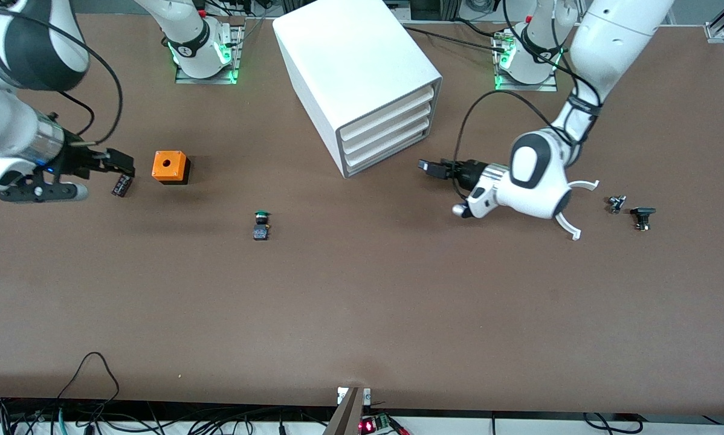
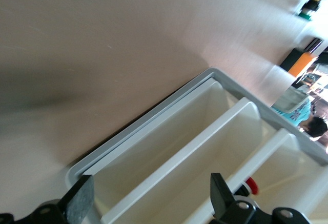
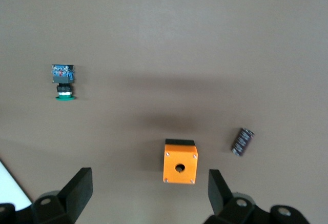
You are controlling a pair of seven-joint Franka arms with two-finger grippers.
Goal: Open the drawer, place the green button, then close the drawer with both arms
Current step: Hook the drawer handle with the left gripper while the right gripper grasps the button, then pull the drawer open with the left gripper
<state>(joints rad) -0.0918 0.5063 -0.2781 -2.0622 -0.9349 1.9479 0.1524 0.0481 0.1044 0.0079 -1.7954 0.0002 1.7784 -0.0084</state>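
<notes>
Two large white robot arms reach over a brown table in the front view. The white boxy cabinet point(image 1: 362, 78) stands between their bases, its lowest drawer point(image 1: 392, 151), a shallow white plastic tray, shut flush. The left gripper point(image 1: 425, 166) hovers just beside the drawer fronts. The right gripper point(image 1: 123, 166) hangs beside an orange box with a hole point(image 1: 170, 167), above a small dark cylinder point(image 1: 121, 185). The small push button with a green cap and black body point(image 1: 261, 225) lies on the bare table, nearer the camera than the cabinet.

Left wrist view: the black fingers point(image 2: 79, 203) stand wide apart, holding nothing, facing the stacked white drawer fronts.

Right wrist view: the fingers point(image 3: 77, 190) spread wide and empty over the orange box, with the button apart from it.
</notes>
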